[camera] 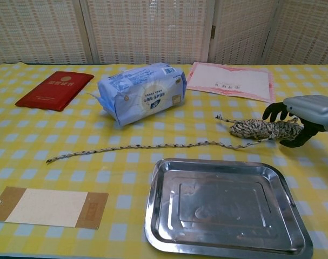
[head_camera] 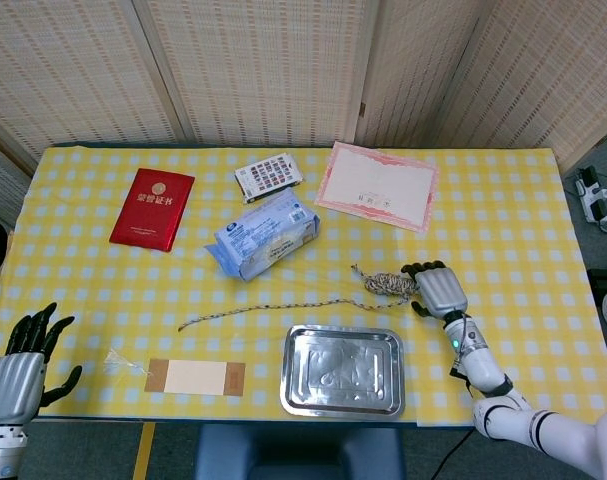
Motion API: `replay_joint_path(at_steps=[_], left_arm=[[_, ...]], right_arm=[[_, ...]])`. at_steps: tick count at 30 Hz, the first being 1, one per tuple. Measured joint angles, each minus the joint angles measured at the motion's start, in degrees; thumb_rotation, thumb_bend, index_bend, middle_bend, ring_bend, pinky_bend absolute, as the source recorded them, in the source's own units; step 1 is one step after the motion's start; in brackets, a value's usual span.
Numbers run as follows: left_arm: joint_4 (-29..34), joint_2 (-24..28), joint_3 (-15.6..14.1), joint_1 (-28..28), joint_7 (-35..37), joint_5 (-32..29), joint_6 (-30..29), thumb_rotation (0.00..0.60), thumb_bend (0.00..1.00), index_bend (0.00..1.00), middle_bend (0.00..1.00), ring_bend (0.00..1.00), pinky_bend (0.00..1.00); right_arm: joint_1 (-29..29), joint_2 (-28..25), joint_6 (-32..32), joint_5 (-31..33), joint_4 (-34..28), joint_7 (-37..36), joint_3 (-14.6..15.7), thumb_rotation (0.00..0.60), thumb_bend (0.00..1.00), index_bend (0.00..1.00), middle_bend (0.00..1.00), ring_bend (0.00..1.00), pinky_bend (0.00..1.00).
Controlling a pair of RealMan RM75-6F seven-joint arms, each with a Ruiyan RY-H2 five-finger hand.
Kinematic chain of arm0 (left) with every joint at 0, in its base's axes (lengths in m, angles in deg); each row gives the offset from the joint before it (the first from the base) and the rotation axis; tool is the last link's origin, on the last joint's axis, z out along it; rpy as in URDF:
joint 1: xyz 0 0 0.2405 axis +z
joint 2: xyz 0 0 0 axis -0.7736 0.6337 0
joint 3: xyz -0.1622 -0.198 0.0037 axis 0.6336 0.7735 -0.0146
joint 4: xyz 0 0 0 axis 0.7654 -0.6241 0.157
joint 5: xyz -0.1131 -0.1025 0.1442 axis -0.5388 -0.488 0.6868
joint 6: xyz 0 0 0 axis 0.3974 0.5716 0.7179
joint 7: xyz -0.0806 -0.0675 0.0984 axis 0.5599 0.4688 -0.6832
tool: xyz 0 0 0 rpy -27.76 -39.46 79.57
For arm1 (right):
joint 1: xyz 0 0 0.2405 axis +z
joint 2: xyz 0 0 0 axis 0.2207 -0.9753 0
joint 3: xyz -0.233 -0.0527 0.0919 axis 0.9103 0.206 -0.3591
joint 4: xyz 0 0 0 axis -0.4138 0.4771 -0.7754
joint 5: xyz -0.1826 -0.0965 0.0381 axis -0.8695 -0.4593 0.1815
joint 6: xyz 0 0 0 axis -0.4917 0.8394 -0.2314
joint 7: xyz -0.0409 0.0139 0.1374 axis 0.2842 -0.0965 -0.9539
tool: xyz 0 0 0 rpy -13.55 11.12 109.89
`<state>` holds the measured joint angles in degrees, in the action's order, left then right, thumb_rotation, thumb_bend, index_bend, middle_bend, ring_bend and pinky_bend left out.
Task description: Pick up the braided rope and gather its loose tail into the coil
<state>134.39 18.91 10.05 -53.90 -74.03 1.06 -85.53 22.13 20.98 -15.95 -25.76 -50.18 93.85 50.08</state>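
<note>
The braided rope [camera: 263,129] lies on the yellow checked surface [head_camera: 543,220], its coil just above the metal tray [camera: 223,208] and its loose tail [head_camera: 263,310] stretched out toward the left. The right hand [head_camera: 438,288] curls around the coil's right end, fingers [camera: 275,110] and thumb on either side of it. The left hand [head_camera: 21,368] hovers spread at the near left edge, holding nothing.

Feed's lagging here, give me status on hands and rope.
Right hand closing around rope coil, not lifted. Left hand open, idle. Tail stretched out on table; tray nearby.
</note>
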Motion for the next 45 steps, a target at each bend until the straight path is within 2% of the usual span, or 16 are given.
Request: replay_joint_path(at_steps=[7, 14, 21, 28, 34, 40, 45], left_arm=[[-0.2, -0.1, 0.1, 0.0, 0.0, -0.4, 0.3, 0.6, 0.35, 0.2, 0.0, 0.0, 0.0], [-0.6, -0.3, 0.1, -0.1, 0.2, -1.1, 1.0, 0.6, 0.35, 0.19, 0.0, 0.0, 0.0], [-0.8, -0.4, 0.0, -0.1, 0.2, -1.3, 1.3, 0.6, 0.35, 0.19, 0.0, 0.0, 0.0], [-0.6, -0.4, 0.2, -0.3, -0.2, -1.4, 1.4, 0.6, 0.35, 0.19, 0.0, 0.0, 0.0], [-0.3, -0.4, 0.2, -0.5, -0.6, -1.4, 1.7, 0.6, 0.35, 0.19, 0.0, 0.0, 0.0], [0.6, 0.6, 0.5, -1.5, -1.3, 0.0, 1.9, 0.6, 0.35, 0.2, 0.0, 0.0, 0.0], [1.7, 1.7, 1.1, -3.4, -1.7, 1.8, 2.7, 0.6, 0.35, 0.24, 0.0, 0.0, 0.0]], right_arm=[[0.7, 1.1, -0.8, -0.6, 0.8, 0.0, -0.5, 0.6, 0.35, 0.29, 0.33, 0.29, 0.23], [1.2, 2.0, -1.3, -0.6, 1.5, 0.5, -1.0, 0.6, 0.35, 0.34, 0.36, 0.32, 0.25], [1.5, 2.9, -1.9, -0.5, 3.4, 0.1, -1.5, 0.6, 0.36, 0.44, 0.42, 0.4, 0.38], [1.7, 4.0, -2.0, -1.9, 5.6, -1.8, -1.6, 0.6, 0.47, 0.52, 0.49, 0.49, 0.47], [1.7, 4.0, -2.1, -3.6, 6.3, -4.2, -1.4, 0.6, 0.61, 0.59, 0.53, 0.54, 0.54], [1.5, 2.1, -1.6, -7.2, 5.9, -8.5, -0.8, 0.6, 0.68, 0.67, 0.59, 0.6, 0.6], [1.4, -0.6, -0.9, -10.5, 4.7, -11.7, -0.1, 0.6, 0.71, 0.68, 0.6, 0.62, 0.6]])
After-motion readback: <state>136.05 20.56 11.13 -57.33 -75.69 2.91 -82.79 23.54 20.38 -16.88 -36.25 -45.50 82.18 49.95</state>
